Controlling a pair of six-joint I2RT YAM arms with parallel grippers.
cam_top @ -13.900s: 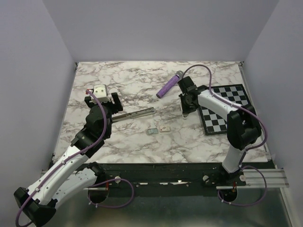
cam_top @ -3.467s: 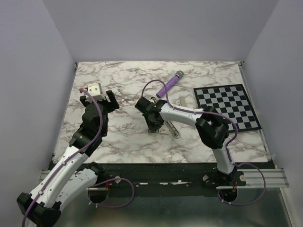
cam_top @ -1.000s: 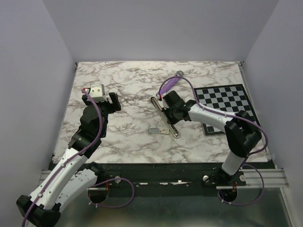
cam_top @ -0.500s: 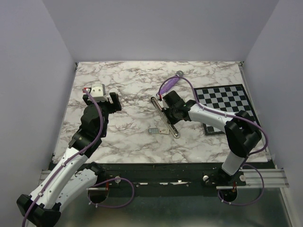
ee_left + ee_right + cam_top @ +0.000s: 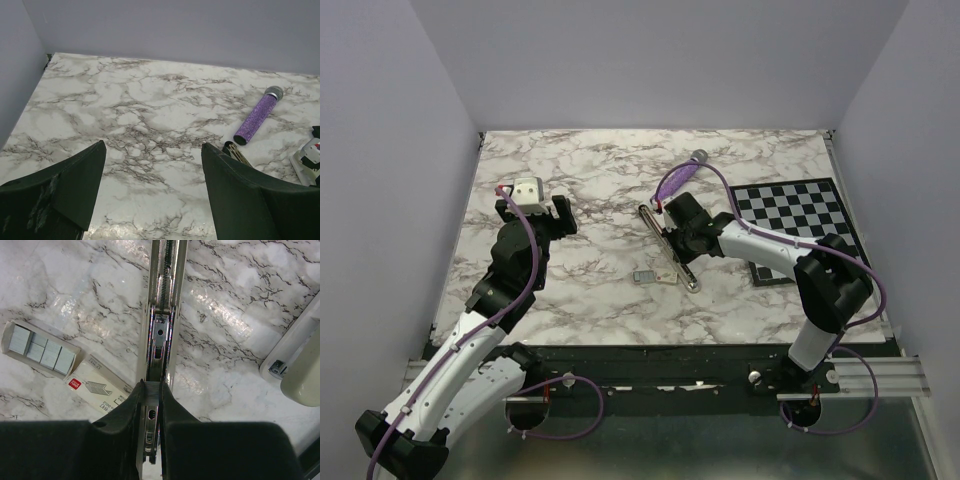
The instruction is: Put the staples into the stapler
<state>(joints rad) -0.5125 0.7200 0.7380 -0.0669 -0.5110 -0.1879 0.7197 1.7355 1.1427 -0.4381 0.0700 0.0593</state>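
Stapler point(image 5: 161, 332) lies swung open on the marble table point(image 5: 125, 100), its silver metal rail bare and running lengthwise down the right wrist view, spring and pusher showing in the channel. I see a second, beige stapler point(image 5: 299, 371) at the right edge of that view, apart from the rail. From overhead the rail sits near the middle of the table, angled from the far left toward the near right.

My right gripper point(image 5: 150, 386) is pinched onto the rail near its middle, one finger on each side wall with no gap showing.

Just left of the rail lies the cream box of staples point(image 5: 97, 387), flat, with a red label on its lid. Beside it, further left, is an open tray holding grey staple blocks point(image 5: 39, 349) in a row. Neither touches the rail.

Beyond the stapler's far tip rests a purple microphone point(image 5: 256, 118), and a checkerboard point(image 5: 820, 200) lies to the right.

My left gripper point(image 5: 154, 147) hangs above the far left of the table, well apart from everything, its fingers spread wide around nothing.
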